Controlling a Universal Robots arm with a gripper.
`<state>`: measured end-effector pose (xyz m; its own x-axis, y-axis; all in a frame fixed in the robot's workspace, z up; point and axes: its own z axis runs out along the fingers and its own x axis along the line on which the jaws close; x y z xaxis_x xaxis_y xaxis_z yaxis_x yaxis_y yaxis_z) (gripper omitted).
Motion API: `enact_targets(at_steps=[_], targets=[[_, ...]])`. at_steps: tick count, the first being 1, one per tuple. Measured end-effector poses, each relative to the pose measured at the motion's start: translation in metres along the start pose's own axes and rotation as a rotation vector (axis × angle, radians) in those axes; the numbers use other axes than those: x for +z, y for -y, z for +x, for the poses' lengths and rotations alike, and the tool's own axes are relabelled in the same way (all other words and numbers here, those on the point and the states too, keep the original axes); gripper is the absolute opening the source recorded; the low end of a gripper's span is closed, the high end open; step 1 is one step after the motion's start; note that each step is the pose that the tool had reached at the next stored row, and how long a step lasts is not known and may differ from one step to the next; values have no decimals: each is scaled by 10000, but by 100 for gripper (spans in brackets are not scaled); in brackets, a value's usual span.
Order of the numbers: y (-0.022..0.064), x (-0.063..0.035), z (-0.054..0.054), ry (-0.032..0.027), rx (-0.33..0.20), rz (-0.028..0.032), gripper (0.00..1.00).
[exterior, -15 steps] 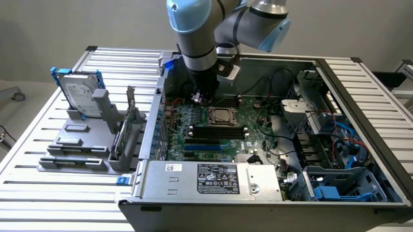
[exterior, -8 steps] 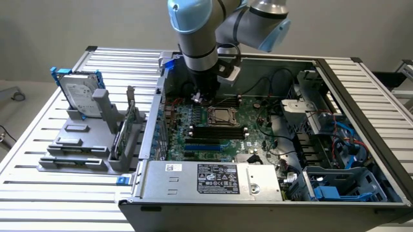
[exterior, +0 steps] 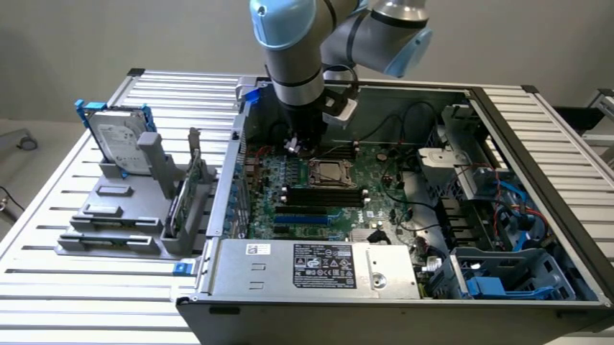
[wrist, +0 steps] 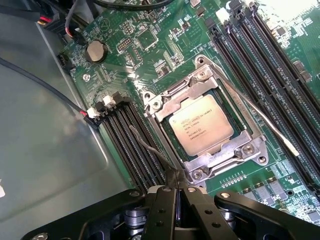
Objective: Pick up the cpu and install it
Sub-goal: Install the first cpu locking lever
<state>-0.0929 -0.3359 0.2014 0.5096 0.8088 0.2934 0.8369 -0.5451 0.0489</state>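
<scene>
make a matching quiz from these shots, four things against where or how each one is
1 cpu
2 gripper
3 hard drive
4 coin cell

a upright in the grey rack
b lying in the socket
c shut, low over the board
d round and silver, on the green board

Pairs: 1-b, 2-c, 3-a, 4-d
</scene>
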Motion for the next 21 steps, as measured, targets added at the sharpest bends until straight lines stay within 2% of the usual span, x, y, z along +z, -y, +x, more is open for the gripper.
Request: enact_targets(at_steps=[1, 2, 5, 7, 8, 12, 18, 19, 21], targets=[[1, 0, 3, 25, 7, 26, 11], [1, 1, 4, 69, 21, 86, 11], [-8, 4, 12, 261, 99, 364, 11], [-24, 3, 25, 337, 129, 477, 11], [-34, -1, 33, 359, 138, 512, 11], [-74, -27, 68, 412, 160, 589, 11], [-121, -19, 97, 474, 194, 681, 11], [-122, -19, 98, 497, 205, 714, 11], [-123, -19, 99, 574, 244, 823, 11]])
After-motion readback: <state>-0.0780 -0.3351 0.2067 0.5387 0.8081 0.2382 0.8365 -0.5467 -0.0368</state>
